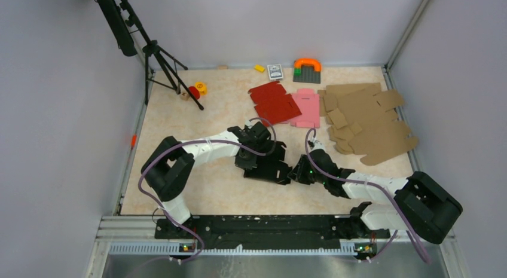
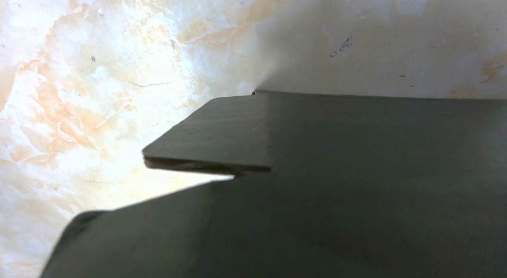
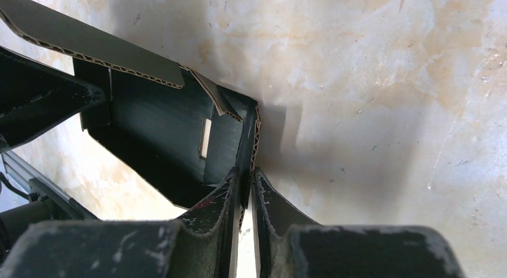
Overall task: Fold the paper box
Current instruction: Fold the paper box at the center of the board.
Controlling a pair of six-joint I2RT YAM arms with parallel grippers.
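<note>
Black paper box (image 1: 270, 169), partly raised, on the middle of the table (image 1: 179, 116) between both arms, one upright wall pinched at its corrugated edge by the right gripper (image 3: 246, 177), left gripper (image 1: 250, 158) down on its left side, jaws hidden, spread or pressed impossible to tell.

The paper box (image 2: 359, 188) runs past the left wrist view's right and bottom edges.
</note>
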